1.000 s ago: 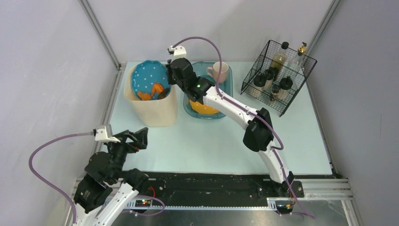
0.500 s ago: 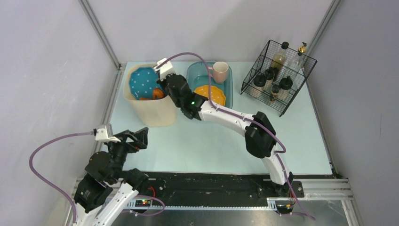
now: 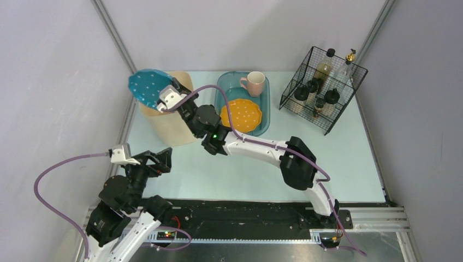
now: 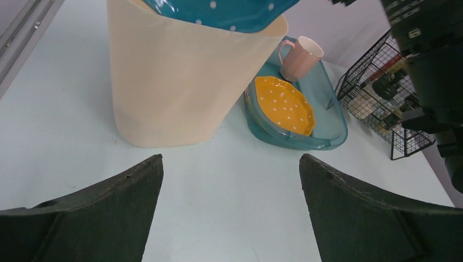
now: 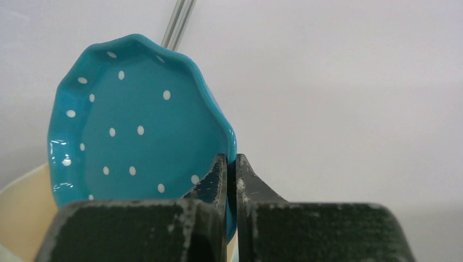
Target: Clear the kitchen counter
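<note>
The counter (image 3: 245, 169) is the big pale blue top that fills the middle of the view from above. Everything else sits on it or hangs over it.

The right arm reaches across to about 10 o'clock. The right pincer (image 5: 230, 162) is pinching the rim of a blue plate (image 5: 136, 131) with white dots. The two fingers are pressed tight on the edge. The plate is up in the air and tilted, over the top of a tall cream bin (image 3: 174, 128). The bin stands on the counter at about 10 o'clock.

Just to the 3 o'clock side of the bin is a see-through teal basin (image 3: 267, 101), at about 12 o'clock on the counter. An orange plate (image 3: 241, 115) with white dots lies in it. A pink mug (image 3: 254, 83) stands in its far end.

At about 2 o'clock is a black wire basket (image 3: 304, 120) with bottles (image 3: 323, 70) standing in it.

The left pincer (image 4: 230, 164) is at about 8 o'clock, near the front of the counter. Its fingers are spread wide apart and have nothing between them. It points toward the bin but is well apart from it.
</note>
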